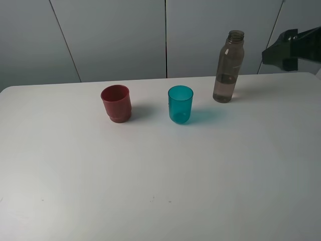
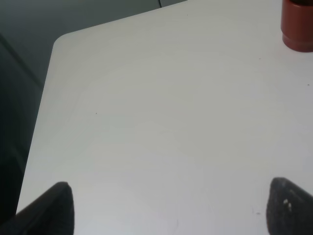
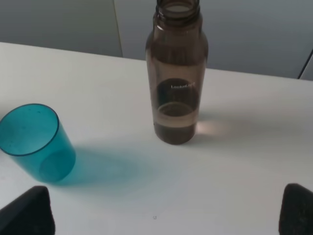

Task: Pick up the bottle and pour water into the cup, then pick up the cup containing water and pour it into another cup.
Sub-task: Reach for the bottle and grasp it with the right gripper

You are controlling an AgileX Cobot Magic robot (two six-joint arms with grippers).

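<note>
**Table stock: three vessels, both grippers empty**

1. The cup (image 1: 180, 104), teal, translucent, upright on the white table (image 1: 200, 175). I use it as my reference.
2. The bottle (image 1: 228, 68), smoky, uncapped, upright, a little water at the bottom; to the right of the cup and slightly behind it, apart.
3. Another cup (image 1: 116, 103), red, upright; left of the teal cup, apart.
4. Right gripper (image 3: 161, 213): fingers spread wide, nothing held, off to the right of the teal cup, facing the bottle.
5. Left gripper (image 2: 166, 210): fingers spread wide, nothing held, above bare table well left of the teal cup.

left pincer (image 2: 171, 208) & right pincer (image 3: 166, 210) w/ matte black rounded tips; right arm (image 1: 296, 47) dark, angular.
</note>
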